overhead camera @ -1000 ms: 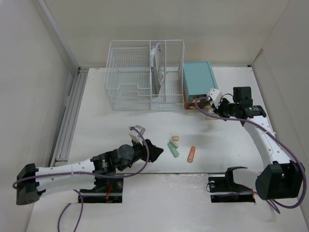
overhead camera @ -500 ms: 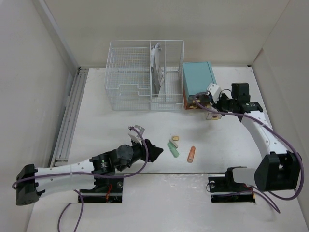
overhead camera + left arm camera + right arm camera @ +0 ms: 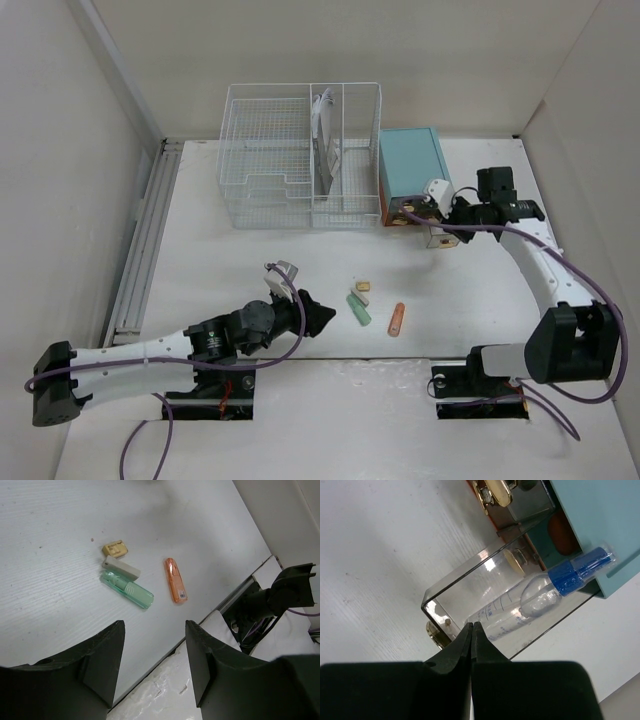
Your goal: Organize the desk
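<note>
The white desk (image 3: 250,250) holds a loose cluster near its front edge: a small tan piece (image 3: 115,549), a white eraser-like block (image 3: 121,568), a green highlighter (image 3: 127,588) and an orange marker (image 3: 175,580). My left gripper (image 3: 155,630) hovers open and holds nothing, just left of that cluster (image 3: 360,312) and near the desk's front edge. My right gripper (image 3: 471,626) is shut with nothing between its fingers. Its tips sit at the front rim of a clear drawer (image 3: 485,580) pulled out of the teal cabinet (image 3: 412,170). A clear tube with a blue cap (image 3: 555,582) lies in that drawer.
A white wire basket organizer (image 3: 300,155) stands at the back centre, left of the teal cabinet, with a pale flat item upright in one slot. A metal rail (image 3: 145,240) runs along the left edge. Brass knobs (image 3: 436,632) stick out of the drawer fronts.
My right gripper has barely moved, still at the cabinet's open drawer. The left arm has barely shifted, and the loose items have not moved.
</note>
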Controlling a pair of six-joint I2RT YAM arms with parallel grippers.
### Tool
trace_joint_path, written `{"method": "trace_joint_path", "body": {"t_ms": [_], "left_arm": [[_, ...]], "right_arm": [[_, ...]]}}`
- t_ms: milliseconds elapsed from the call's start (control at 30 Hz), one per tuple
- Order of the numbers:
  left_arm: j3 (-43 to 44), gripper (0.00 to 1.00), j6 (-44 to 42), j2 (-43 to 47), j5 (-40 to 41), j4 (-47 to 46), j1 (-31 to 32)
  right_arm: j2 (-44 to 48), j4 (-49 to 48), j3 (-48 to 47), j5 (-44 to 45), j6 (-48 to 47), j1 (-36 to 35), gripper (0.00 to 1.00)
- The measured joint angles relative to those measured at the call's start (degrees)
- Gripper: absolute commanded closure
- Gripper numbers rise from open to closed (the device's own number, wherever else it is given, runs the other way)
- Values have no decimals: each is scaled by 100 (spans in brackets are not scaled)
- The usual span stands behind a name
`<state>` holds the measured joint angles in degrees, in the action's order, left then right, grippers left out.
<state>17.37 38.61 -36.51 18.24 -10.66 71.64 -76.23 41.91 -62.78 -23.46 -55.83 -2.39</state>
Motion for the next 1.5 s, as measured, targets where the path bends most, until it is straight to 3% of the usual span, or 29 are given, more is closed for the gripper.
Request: {"method": "trace_joint_path", "body": {"t_ms": [1133, 1500], "left_arm": [[0, 52, 0, -4, -4, -4, 0], [0, 52, 0, -4, -4, -4, 0]], "right_arm": [[-131, 916, -160, -181, -835, 33, 99], [1213, 291, 133, -529, -337, 87, 100]]}}
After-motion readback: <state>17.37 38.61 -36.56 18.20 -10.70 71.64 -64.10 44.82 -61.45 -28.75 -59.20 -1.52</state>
